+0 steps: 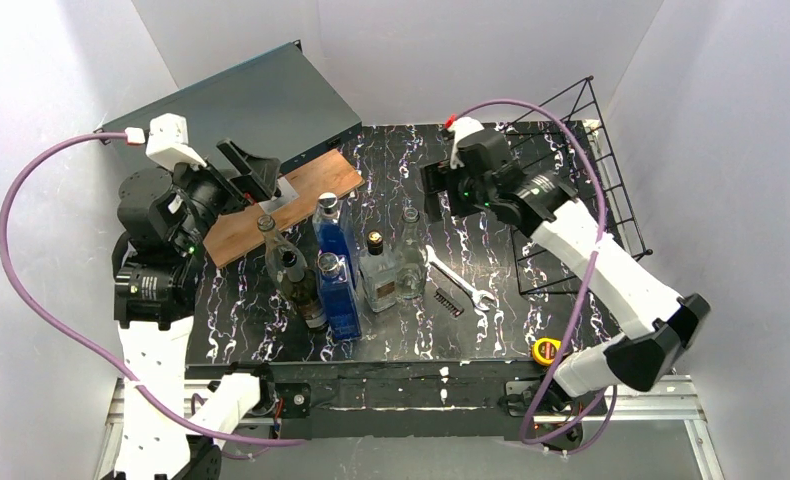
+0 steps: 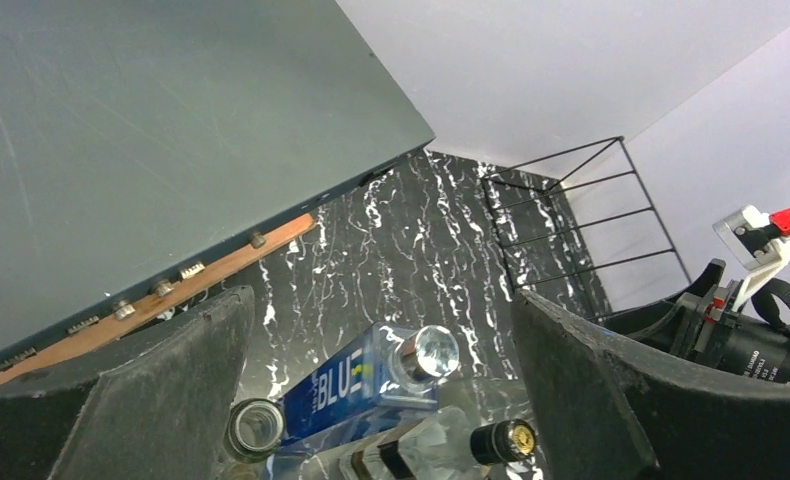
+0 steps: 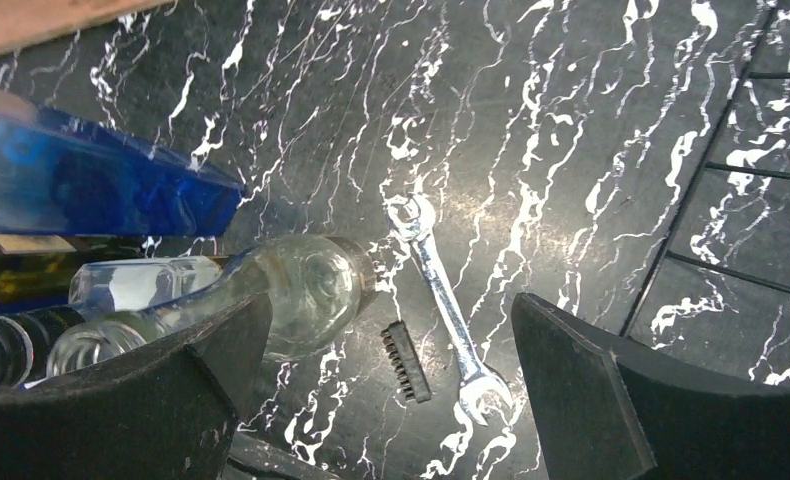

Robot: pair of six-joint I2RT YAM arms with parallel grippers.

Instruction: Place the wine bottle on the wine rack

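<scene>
**Here, wine bottle (image 1: 301, 285) on the table (image 1: 391, 160), apart from the rack (image 1: 619, 190)**

The table is black with white marble-like veins, and glossy enough to catch glare in the right wrist view. Plain white walls (image 1: 421, 45) close it in on 3 sides: left, far and right. At the far left a grey case (image 1: 241, 100) sits tilted, and a wooden board (image 1: 291, 200) lies along its near edge.

The wine bottle, dark green, stands in a cluster near the table's middle, on the cluster's left side. Just beside it are 2 blue bottles (image 1: 339, 295), and clear bottles (image 1: 391, 265) stand to their right. Right of the cluster a wrench (image 1: 458, 280) and a small black bit strip (image 1: 449, 302) lie flat on the marbling. A yellow tape measure (image 1: 546, 350) sits at the near edge.

The rack, thin black wire, stands slanted at the table's right side by the right wall, well apart from the wine bottle.

The left claw (image 1: 254, 168) hangs above the board with its fingers spread wide and nothing between them; its camera looks down on the bottle tops. The right claw (image 1: 433, 195) hangs above the table between the cluster and the rack, also spread and empty, with the wrench below it in its own view.
</scene>
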